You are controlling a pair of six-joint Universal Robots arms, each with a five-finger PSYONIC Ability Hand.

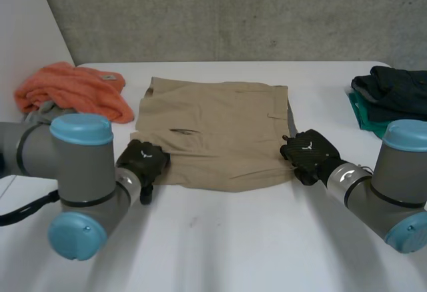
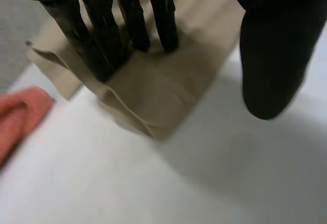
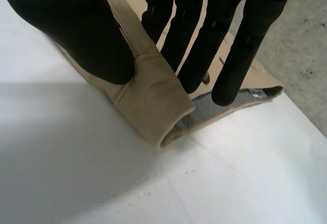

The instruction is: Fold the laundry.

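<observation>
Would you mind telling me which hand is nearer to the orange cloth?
Left. The left hand rests on the corner of the tan shorts nearest the orange cloth; the right hand pinches the opposite corner.

White table (image 1: 220, 239) stands against grey concrete wall (image 1: 233, 12), pale panel (image 1: 27, 32) at left side. Crumpled orange cloth (image 1: 73, 91) heaped at table's far left corner, grey cloth (image 1: 41, 109) partly showing beneath it. Dark garments (image 1: 400, 92) stacked near far right edge atop folded green garment (image 1: 365, 115). Small dark specks on tabletop in right wrist view.
</observation>
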